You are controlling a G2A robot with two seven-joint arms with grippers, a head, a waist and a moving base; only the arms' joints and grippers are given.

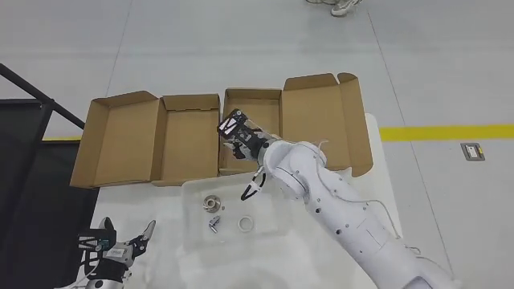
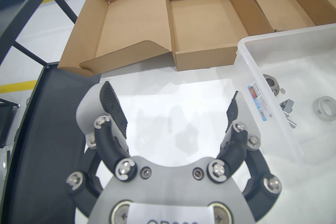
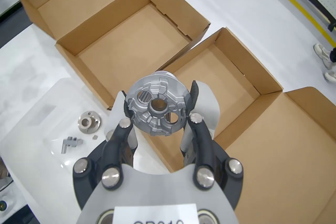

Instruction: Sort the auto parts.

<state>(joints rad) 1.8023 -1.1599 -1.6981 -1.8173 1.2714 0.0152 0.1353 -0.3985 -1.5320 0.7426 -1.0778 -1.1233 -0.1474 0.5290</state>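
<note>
Cardboard below, grey hub [image 3: 157,107] ready to set down.
At 8 o'clock of the clear bin [image 1: 197,201], my left pincer [image 2: 170,92] rests spread wide. My right pincer [image 3: 159,93] clenches the hub over the right box [image 3: 223,70]'s near wall; I'd carry it farther in, lower it, then release.

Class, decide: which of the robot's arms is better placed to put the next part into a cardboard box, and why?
Right. The right gripper is shut on a round metal part above an open cardboard box; the left gripper is open and empty beside the clear bin.
</note>
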